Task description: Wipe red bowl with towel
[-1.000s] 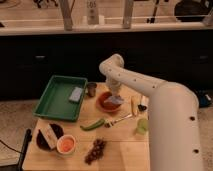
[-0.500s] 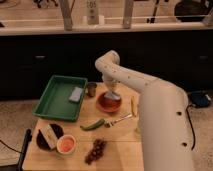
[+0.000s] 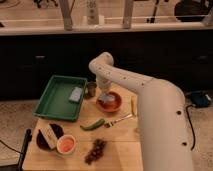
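On the surface [image 3: 120, 146], the tool [image 3: 105, 93] is seen down in the red bowl [image 3: 118, 105] upon the towel [image 3: 104, 98], judged soft, light, best pinched at a fold; its closure cannot be told.

Centre of frame, on the tabletop [image 3: 120, 152]: wide bowl [image 3: 116, 104], with towel [image 3: 106, 99] in it and gripper [image 3: 105, 94] down over the towel. Just left of the wide bowl, cup [image 3: 91, 89]. Further left, tray [image 3: 54, 104], holding a block [image 3: 76, 94] near its right end. Below the wide bowl, long vegetable [image 3: 92, 124] and, right of it, fork [image 3: 119, 120]. Lower left: deep bowl [image 3: 46, 137], small bowl [image 3: 66, 144] just beside it on the right. Right of those, near the bottom edge, grapes [image 3: 96, 150].
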You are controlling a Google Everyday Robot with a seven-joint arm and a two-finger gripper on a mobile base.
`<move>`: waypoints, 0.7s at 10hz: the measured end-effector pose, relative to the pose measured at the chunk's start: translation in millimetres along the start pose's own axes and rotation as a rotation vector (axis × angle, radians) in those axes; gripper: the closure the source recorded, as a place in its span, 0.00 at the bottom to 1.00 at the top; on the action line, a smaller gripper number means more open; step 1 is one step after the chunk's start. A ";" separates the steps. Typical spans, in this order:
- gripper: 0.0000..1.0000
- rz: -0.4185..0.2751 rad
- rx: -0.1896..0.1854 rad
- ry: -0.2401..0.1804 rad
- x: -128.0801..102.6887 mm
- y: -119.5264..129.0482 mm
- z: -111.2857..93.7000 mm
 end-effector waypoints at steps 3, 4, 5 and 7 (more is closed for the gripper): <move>1.00 -0.047 -0.011 -0.026 -16.9 13.6 -1.8; 1.00 -0.050 -0.023 -0.034 -18.8 26.0 -1.9; 1.00 -0.041 -0.035 -0.043 -17.4 43.2 -1.4; 1.00 -0.008 -0.060 -0.041 -3.1 67.5 -2.0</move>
